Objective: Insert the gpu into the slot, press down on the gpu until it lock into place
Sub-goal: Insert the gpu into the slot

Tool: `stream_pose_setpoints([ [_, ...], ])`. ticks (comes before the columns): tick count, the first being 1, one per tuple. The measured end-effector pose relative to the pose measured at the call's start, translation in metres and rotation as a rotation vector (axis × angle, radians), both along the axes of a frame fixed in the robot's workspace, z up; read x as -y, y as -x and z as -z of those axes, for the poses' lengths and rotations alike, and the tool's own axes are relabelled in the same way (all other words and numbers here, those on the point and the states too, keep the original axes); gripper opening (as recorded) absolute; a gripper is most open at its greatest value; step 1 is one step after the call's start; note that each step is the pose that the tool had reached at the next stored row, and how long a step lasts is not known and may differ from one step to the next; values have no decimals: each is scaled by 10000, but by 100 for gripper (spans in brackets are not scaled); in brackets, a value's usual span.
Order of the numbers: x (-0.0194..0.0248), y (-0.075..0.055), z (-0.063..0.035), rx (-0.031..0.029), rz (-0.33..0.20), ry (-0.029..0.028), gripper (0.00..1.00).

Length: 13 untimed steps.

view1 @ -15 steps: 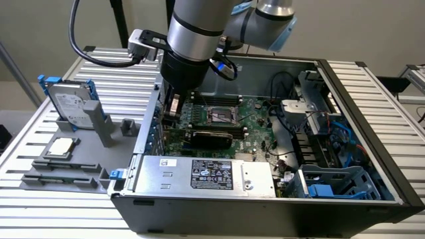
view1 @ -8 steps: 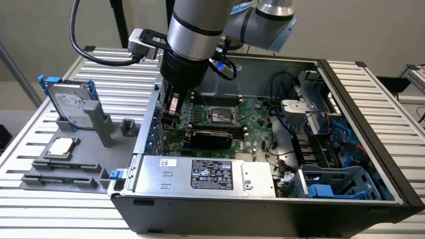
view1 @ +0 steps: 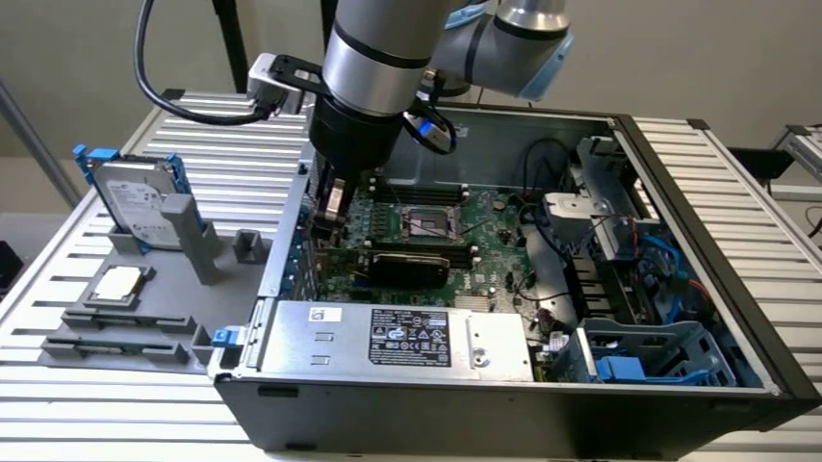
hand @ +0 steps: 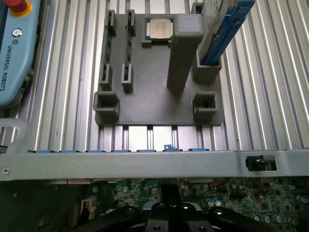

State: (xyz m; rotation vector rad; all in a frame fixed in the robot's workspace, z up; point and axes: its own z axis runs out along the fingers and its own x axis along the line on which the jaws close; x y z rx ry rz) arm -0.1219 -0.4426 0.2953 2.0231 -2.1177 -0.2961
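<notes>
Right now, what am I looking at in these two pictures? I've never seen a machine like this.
A grey jointed robot arm reaches into an open computer case on a ribbed metal table. The exterior view is taken from a camera off the arm; the wrist view looks down from a camera on the arm itself. Inside the case lie a green motherboard, the gpu (a black card on the board), and a labelled power supply. Beside the case, a grey holder carries a processor chip and a hard drive. The gripper sits low inside the case.

Black gpu [view1: 408,260] on green motherboard [view1: 495,226]; grey labelled power supply [view1: 398,337].
</notes>
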Motion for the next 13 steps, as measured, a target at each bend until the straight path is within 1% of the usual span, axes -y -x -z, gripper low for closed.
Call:
stream_pose_setpoints([
  [8, -21, 5, 0, -38, 53, 1, 11],
  [13, -29, 8, 0, -82, 86, 1, 11],
])
